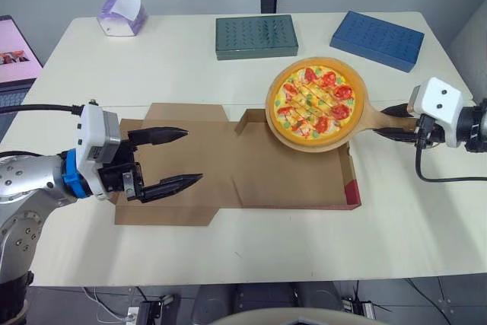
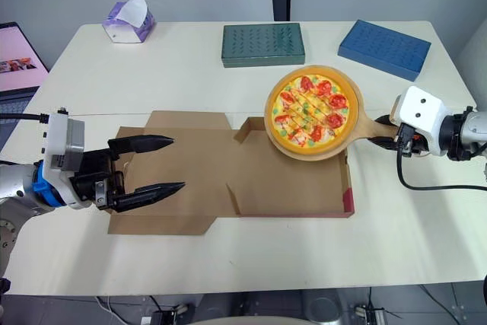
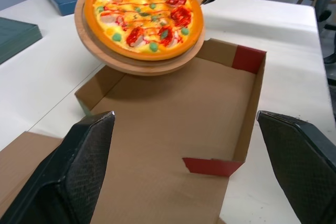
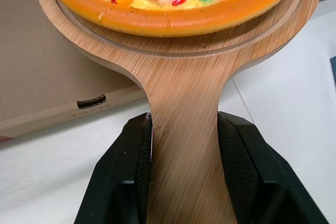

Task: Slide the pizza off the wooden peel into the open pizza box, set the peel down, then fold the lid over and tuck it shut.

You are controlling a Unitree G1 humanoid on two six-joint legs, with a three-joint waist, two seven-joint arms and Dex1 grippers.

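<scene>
A pizza (image 1: 315,97) with red and green toppings lies on a round wooden peel (image 1: 365,116), held in the air over the far right corner of the open cardboard pizza box (image 1: 293,180). My right gripper (image 1: 396,122) is shut on the peel's handle (image 4: 185,145), one black finger (image 4: 128,174) on each side. The box's lid (image 1: 171,211) lies flat on the table to the left of the tray. My left gripper (image 1: 176,157) hovers open over the lid with nothing between its fingers.
At the back of the white table (image 1: 190,66) lie a green flat box (image 1: 256,36) and a blue flat box (image 1: 377,39). A tissue pack (image 1: 122,14) stands at the back left. A laptop screen (image 1: 17,55) shows beyond the left edge.
</scene>
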